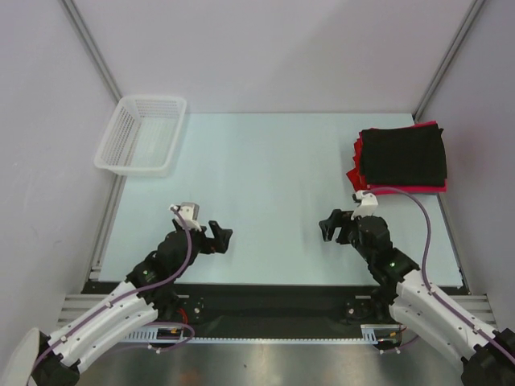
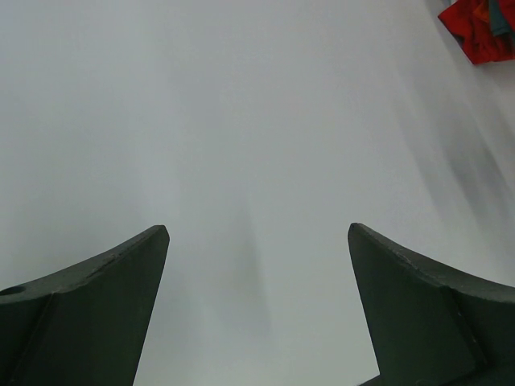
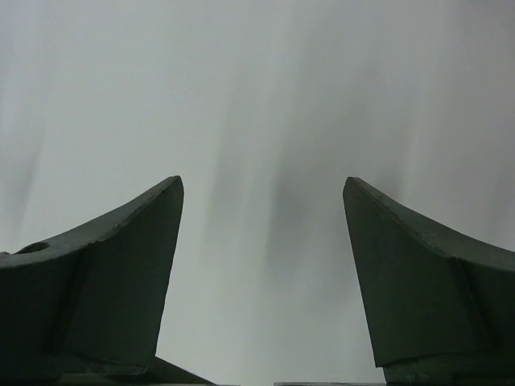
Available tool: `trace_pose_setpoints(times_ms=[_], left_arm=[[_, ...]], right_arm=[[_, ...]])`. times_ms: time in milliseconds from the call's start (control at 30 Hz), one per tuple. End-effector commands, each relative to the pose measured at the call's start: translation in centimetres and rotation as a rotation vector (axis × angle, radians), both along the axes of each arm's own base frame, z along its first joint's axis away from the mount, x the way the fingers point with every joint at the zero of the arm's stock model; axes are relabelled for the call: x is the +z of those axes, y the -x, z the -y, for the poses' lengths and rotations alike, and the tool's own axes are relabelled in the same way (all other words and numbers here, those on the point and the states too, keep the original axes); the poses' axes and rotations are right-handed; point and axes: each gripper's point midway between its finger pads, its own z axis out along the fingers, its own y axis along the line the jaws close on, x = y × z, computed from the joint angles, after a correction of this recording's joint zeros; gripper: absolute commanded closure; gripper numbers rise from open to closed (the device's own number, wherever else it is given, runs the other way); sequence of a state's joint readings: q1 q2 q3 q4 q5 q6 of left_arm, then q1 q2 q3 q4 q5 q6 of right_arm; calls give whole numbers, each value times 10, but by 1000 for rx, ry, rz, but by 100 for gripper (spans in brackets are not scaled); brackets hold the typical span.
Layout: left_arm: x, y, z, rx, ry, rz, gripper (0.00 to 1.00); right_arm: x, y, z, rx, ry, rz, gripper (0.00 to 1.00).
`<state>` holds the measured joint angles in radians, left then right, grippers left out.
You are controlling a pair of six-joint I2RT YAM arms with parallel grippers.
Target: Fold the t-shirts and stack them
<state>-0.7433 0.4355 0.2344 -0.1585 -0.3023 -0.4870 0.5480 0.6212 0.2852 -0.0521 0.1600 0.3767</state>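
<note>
1. A white mesh basket (image 1: 141, 134) sits at the far left corner of the pale table (image 1: 265, 177), with no cloth in it.
2. The left gripper (image 1: 222, 238) hovers low over the near left part of the table. Its jaws are spread wide with only bare surface between them.
3. The right gripper (image 1: 328, 226) faces it across the near middle, its jaws likewise apart and holding nothing.
4. At the far right edge lies a folded stack with the black t-shirt (image 1: 402, 157) on top and the red t-shirts (image 1: 352, 172) peeking out beneath along its left and far sides. Their number is hard to tell from above. Only the left gripper is well apart from the stack.
</note>
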Motion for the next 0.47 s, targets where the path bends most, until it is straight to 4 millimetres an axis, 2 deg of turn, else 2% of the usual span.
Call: trace_pose_setpoints(times_ms=[0, 167, 267, 433], left_arm=[[11, -5, 4, -18, 11, 52, 1], [8, -9, 2, 11, -6, 37, 1], [11, -7, 8, -25, 0, 32, 9], [16, -2, 14, -60, 39, 47, 12]], right_arm=[[9, -10, 9, -98, -38, 37, 15], [16, -12, 17, -147, -39, 42, 15], [17, -11, 16, -135, -47, 57, 14], [21, -11, 14, -127, -58, 71, 14]])
